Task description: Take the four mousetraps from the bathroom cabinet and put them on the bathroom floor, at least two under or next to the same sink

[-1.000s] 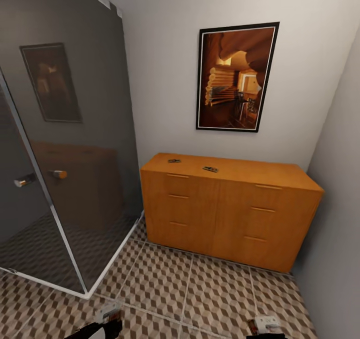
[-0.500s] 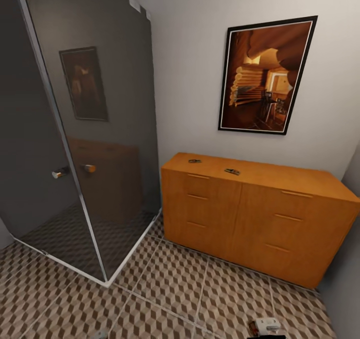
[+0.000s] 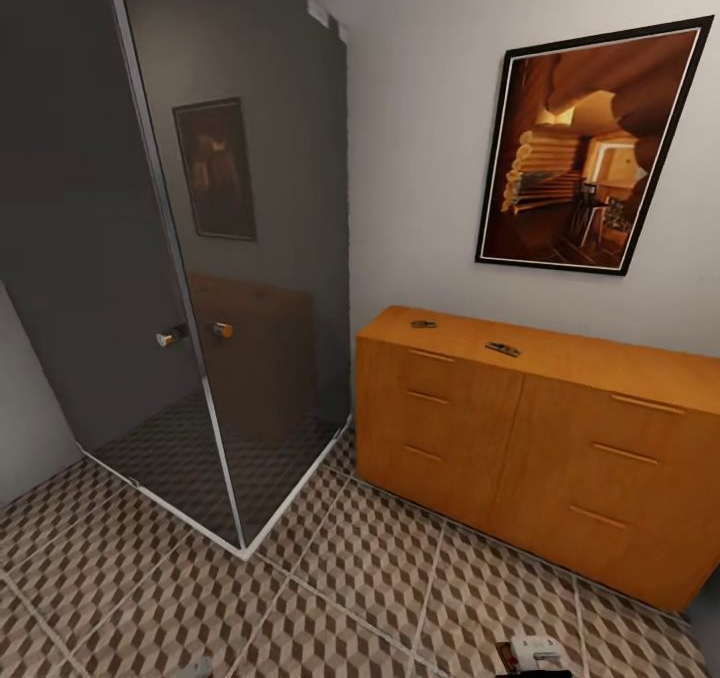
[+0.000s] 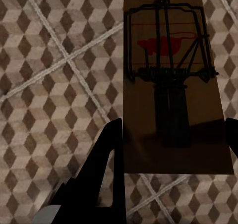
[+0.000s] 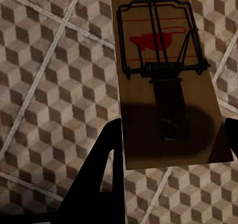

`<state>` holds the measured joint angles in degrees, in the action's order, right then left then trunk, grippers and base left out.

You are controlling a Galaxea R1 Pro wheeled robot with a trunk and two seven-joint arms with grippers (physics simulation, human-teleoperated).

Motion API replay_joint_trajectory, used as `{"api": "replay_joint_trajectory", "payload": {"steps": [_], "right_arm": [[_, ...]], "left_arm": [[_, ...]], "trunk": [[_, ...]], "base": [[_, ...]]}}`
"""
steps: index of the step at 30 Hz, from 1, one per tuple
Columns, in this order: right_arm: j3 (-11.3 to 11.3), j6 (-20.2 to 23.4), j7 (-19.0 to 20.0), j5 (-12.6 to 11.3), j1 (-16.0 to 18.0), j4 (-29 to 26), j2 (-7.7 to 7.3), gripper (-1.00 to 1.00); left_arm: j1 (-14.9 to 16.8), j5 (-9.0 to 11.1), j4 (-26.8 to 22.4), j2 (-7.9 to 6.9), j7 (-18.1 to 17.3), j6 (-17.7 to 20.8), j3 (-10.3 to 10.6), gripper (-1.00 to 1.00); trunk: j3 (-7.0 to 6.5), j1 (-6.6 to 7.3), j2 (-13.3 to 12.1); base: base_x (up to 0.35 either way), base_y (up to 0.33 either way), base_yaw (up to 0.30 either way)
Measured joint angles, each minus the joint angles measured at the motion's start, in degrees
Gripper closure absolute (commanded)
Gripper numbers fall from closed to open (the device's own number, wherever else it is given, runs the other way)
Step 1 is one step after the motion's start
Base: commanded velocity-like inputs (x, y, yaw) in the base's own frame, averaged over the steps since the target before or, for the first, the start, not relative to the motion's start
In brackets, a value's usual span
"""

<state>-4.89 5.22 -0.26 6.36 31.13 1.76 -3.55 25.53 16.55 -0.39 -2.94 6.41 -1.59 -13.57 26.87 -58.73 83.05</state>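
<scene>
The orange-brown cabinet point(image 3: 520, 438) stands against the wall at the right of the head view. Two mousetraps lie on its top, one near the left end point(image 3: 423, 324) and one further right point(image 3: 502, 349). In the left wrist view my left gripper point(image 4: 171, 135) is shut on a mousetrap point(image 4: 173, 60), a brown board with a dark wire spring, held above the bathroom floor point(image 4: 54, 70). In the right wrist view my right gripper point(image 5: 171, 135) is likewise shut on a mousetrap point(image 5: 163, 50) over the tiles point(image 5: 49, 85). All drawer fronts are closed.
A dark glass shower enclosure point(image 3: 200, 258) with a round door knob point(image 3: 220, 330) fills the left, and its corner frame reaches the floor in front of the cabinet's left end. A framed picture point(image 3: 585, 153) hangs above the cabinet. Cube-pattern tiles point(image 3: 330, 588) spread in front.
The whole head view has swung left, so the cabinet and picture sit further right in the picture. My left wrist has dropped out at the bottom edge. The traps on the cabinet have not moved.
</scene>
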Motion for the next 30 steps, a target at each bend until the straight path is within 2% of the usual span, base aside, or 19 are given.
{"api": "replay_joint_trajectory", "payload": {"steps": [7, 30], "right_arm": [[0.0, -0.1, 0.0, 0.0, 0.0, 0.0, 0.05, 1.0], [0.0, 0.0, -0.1, 0.0, 0.0, 0.1, 0.06, 1.0]], "left_arm": [[0.0, -0.1, 0.0, 0.11, 0.0, 0.0, 0.0, 1.0], [0.0, -0.1, -0.1, 0.22, 0.0, 0.0, 0.0, 1.0]], "trunk": [[0.0, 0.0, 0.0], [0.0, 0.0, 0.0]], "base": [[0.0, 0.0, 0.08], [0.0, 0.0, 0.264]]}}
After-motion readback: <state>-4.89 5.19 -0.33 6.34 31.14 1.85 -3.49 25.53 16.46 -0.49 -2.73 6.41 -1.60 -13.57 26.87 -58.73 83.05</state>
